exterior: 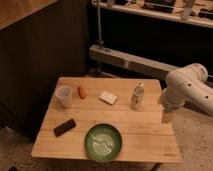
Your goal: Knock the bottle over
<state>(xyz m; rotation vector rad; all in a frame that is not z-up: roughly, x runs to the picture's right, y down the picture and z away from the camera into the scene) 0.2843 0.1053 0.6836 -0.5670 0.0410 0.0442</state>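
Note:
The bottle (137,96) is small and clear with a white cap and a pale label. It stands upright on the right part of the wooden table (145,137). My white arm comes in from the right. The gripper (167,116) hangs at the table's right edge, to the right of the bottle and a little nearer the front, apart from it.
A translucent whitish cup (64,96) stands at the left, with a small orange object (81,92) beside it. A white packet (108,97) lies mid-table. A black flat object (64,127) and a green plate (103,142) are near the front. A metal shelf rail (130,61) runs behind.

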